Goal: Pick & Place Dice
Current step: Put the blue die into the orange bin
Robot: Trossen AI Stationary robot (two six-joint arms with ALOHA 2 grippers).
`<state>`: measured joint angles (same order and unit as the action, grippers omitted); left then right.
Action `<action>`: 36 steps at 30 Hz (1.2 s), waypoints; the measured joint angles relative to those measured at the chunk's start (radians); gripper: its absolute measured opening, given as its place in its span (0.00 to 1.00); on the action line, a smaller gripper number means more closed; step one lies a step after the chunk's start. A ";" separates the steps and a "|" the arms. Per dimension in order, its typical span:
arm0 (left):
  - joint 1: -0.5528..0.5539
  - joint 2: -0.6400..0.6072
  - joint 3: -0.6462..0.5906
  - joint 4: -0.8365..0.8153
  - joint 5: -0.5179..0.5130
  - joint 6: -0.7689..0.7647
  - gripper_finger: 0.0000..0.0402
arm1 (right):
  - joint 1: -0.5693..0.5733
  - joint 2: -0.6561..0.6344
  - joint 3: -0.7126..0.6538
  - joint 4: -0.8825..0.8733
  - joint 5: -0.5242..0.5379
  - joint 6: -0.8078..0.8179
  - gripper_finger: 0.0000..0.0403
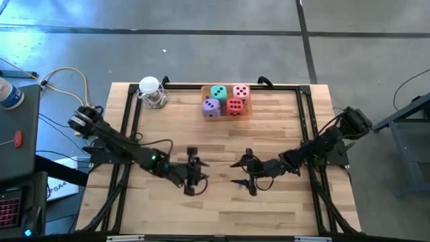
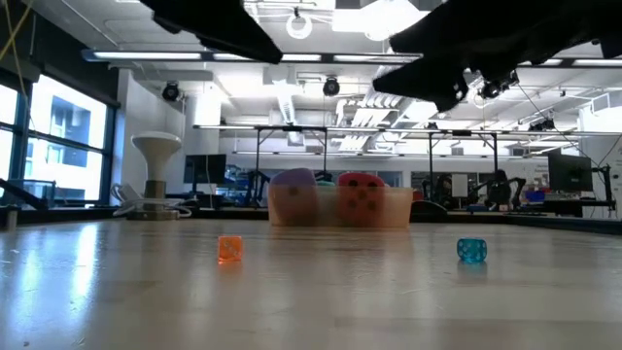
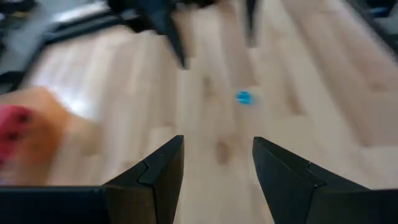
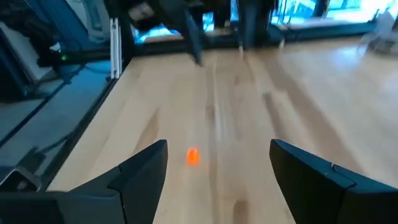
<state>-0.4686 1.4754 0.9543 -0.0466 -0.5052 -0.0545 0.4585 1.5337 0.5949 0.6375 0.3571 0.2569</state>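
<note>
Four dice sit together in a shallow orange tray (image 1: 250,111) at the table's far middle: teal die (image 1: 218,92), pink die (image 1: 241,92), purple die (image 1: 211,107), red die (image 1: 234,107). In the low view the purple die (image 2: 294,182) and the red die (image 2: 362,187) show above the tray's wall (image 2: 398,209). My left gripper (image 1: 199,171) and my right gripper (image 1: 236,173) face each other over the table's near middle, well short of the tray. Both are open with nothing between the fingers, as the left wrist view of my left gripper (image 3: 217,149) and the right wrist view of my right gripper (image 4: 217,152) show.
A tiny orange die (image 2: 229,249) and a tiny blue die (image 2: 471,251) lie on the bare wood between the grippers. A white-topped stand (image 1: 151,92) is at the far left. A black frame (image 1: 306,121) runs along the table's edges.
</note>
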 joint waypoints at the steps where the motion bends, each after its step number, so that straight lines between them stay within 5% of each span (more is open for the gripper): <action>1: -0.010 0.005 0.000 0.003 0.023 -0.011 0.46 | 0.005 0.000 0.000 -0.022 -0.005 0.016 0.68; 11: -0.065 0.113 -0.002 0.043 0.058 -0.145 0.46 | 0.078 0.003 -0.002 -0.296 -0.017 0.214 0.68; 20: -0.084 0.247 -0.002 0.198 0.058 -0.206 0.46 | 0.142 0.077 0.000 -0.302 0.046 0.232 0.68; 25: -0.099 0.263 -0.001 0.284 0.045 -0.196 0.46 | 0.151 0.145 0.000 -0.281 0.163 0.287 0.68; 36: -0.102 0.264 -0.001 0.368 0.032 -0.182 0.46 | 0.198 0.299 -0.001 -0.167 0.216 0.318 0.68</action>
<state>-0.5709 1.7390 0.9531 0.3214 -0.4732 -0.2363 0.6567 1.8324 0.5942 0.4708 0.5729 0.5748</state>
